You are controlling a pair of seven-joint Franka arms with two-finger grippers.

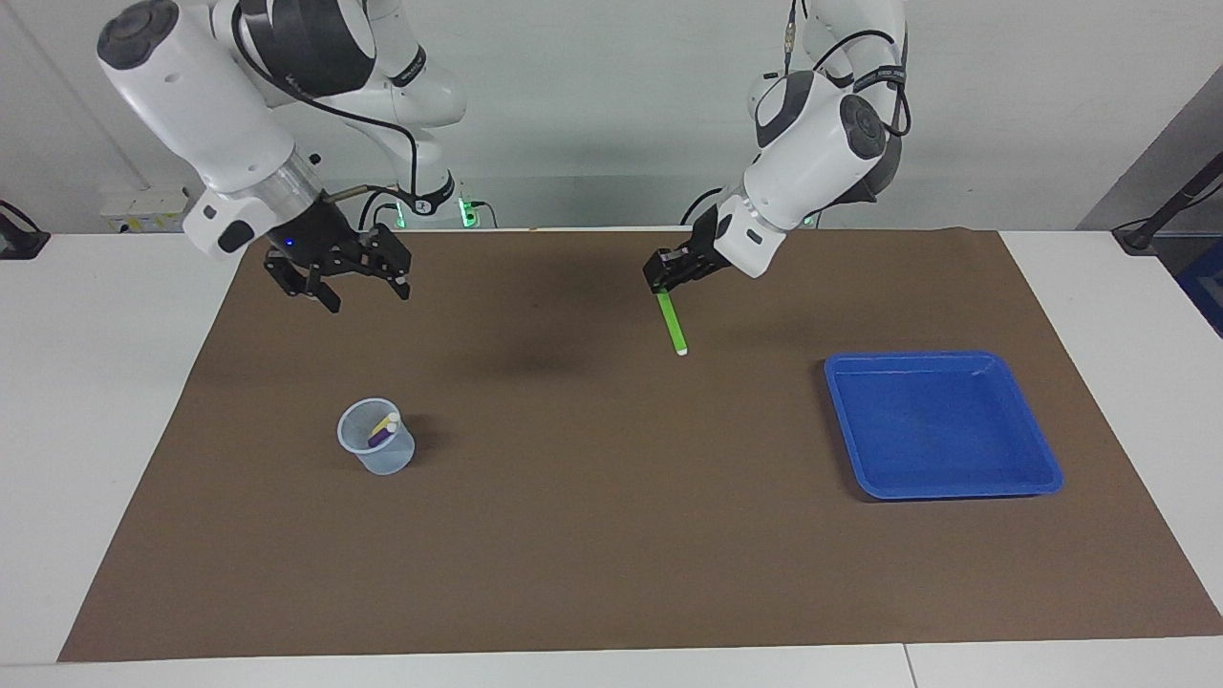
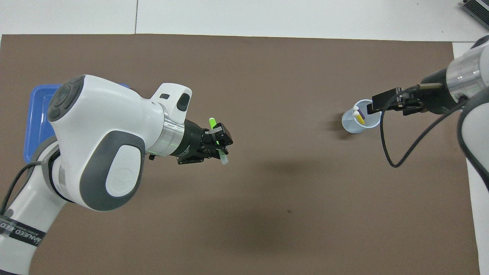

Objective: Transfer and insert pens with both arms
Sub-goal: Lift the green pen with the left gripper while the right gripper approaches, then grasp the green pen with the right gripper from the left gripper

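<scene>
My left gripper [image 1: 665, 284] is shut on the top end of the bright green pen [image 1: 674, 327], which hangs white tip down in the air over the brown mat, between the blue tray and the cup. It also shows in the overhead view, gripper [image 2: 220, 139] and pen [image 2: 212, 123]. The yellow pen [image 1: 388, 420] and the purple pen [image 1: 378, 438] stand in the clear cup [image 1: 380, 455]; the cup also shows in the overhead view [image 2: 349, 124]. My right gripper [image 1: 355, 288] is open and empty, raised over the mat beside the cup [image 2: 379, 104].
The blue tray [image 1: 955, 491] lies empty on the mat toward the left arm's end of the table; the left arm covers part of it in the overhead view [image 2: 37, 114]. The brown mat [image 1: 611, 535] covers most of the white table.
</scene>
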